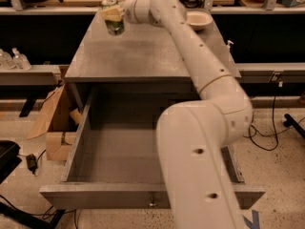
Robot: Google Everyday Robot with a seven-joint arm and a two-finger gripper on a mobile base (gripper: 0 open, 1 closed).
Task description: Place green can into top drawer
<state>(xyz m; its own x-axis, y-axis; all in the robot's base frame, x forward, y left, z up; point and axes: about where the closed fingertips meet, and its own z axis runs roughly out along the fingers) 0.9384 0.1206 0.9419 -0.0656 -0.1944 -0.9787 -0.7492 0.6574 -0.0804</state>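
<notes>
The green can (115, 26) is at the back left of the grey cabinet top (143, 56), with its silver top just showing. My gripper (112, 15) is shut on the green can near its top, with a cream finger pad (111, 13) across its upper part. The can seems to be held slightly above the surface. My white arm reaches from the lower right across the cabinet to it. The top drawer (95, 194) stands pulled fully open below the cabinet top. Its knob (152, 204) is at the middle of the front panel, and my arm hides its right part.
A cream bowl (199, 19) sits at the back right of the cabinet top. A cardboard box (52, 128) stands on the floor left of the drawer. Clear bottles (14, 60) rest on a left shelf. Cables (272, 132) lie on the floor at right.
</notes>
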